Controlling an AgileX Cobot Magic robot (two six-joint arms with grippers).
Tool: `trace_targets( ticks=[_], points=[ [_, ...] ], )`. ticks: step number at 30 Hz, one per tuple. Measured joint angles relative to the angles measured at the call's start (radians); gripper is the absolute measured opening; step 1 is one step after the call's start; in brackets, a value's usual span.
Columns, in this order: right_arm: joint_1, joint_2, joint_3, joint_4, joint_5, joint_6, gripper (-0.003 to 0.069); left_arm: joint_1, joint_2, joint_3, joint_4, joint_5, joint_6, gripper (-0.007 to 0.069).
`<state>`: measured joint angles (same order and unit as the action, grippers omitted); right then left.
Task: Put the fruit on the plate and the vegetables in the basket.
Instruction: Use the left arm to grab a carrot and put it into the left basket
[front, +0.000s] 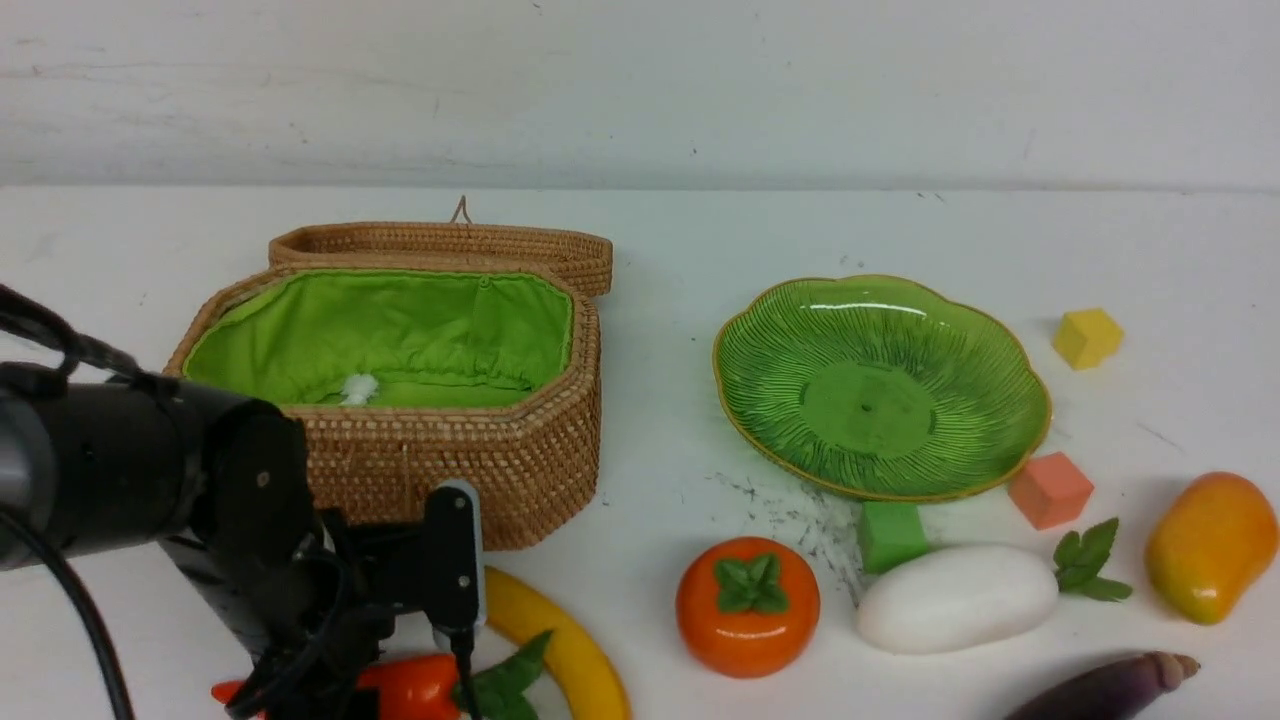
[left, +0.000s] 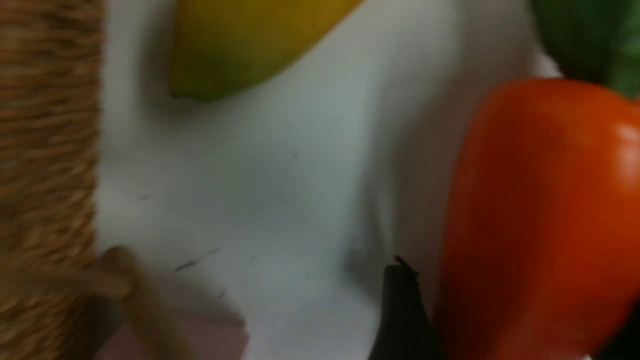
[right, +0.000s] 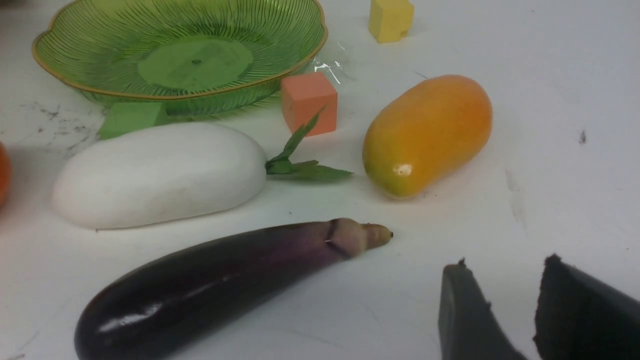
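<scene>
We see a white table (front: 680, 250), scuffed with grey marks in front of the plate (front: 950, 340), set against a plain white wall (front: 640, 90); the basket (front: 520, 460) stands open on the left, its lid (front: 450, 245) tipped back behind it; along the near edge lie the pepper (front: 410, 688), the banana (front: 570, 640), the persimmon (front: 747, 606), the radish (front: 955, 598), the eggplant (front: 1100, 690) and the mango (front: 1210, 548), all on the table itself; a yellow cube (front: 1087, 338), a salmon cube (front: 1050, 489) and a green cube (front: 890, 535) sit near the plate. The front view shows the left gripper (left: 515, 325) down at the pepper; the left wrist view shows one dark finger (left: 400, 310) just beside the pepper, near the basket wall and the banana's tip; we cannot tell whether the fingers press on the pepper. The right gripper (right: 505, 270) appears only in the right wrist view; its fingers stand apart with nothing between them, near the eggplant's stem end.
</scene>
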<state>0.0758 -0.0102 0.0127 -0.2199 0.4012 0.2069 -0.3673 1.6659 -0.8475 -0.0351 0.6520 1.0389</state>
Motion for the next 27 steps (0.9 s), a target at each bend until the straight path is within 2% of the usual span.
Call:
trace_targets(
  ticks=[4, 8, 9, 19, 27],
  points=[
    [0.000, 0.000, 0.000, 0.000, 0.000, 0.000, 0.0242, 0.000, 0.015, -0.006, -0.002, 0.001, 0.000, 0.0423],
    [0.000, 0.000, 0.000, 0.000, 0.000, 0.000, 0.0242, 0.000, 0.018, -0.007, -0.005, 0.004, -0.013, 0.0300],
    [0.000, 0.000, 0.000, 0.000, 0.000, 0.000, 0.0242, 0.000, 0.018, -0.008, -0.005, 0.004, -0.016, 0.0291],
    [0.000, 0.000, 0.000, 0.000, 0.000, 0.000, 0.0242, 0.000, -0.090, -0.007, -0.004, 0.064, -0.027, 0.0295],
    [0.000, 0.000, 0.000, 0.000, 0.000, 0.000, 0.0242, 0.000, -0.392, -0.006, 0.002, 0.175, -0.130, 0.0295]
  ],
)
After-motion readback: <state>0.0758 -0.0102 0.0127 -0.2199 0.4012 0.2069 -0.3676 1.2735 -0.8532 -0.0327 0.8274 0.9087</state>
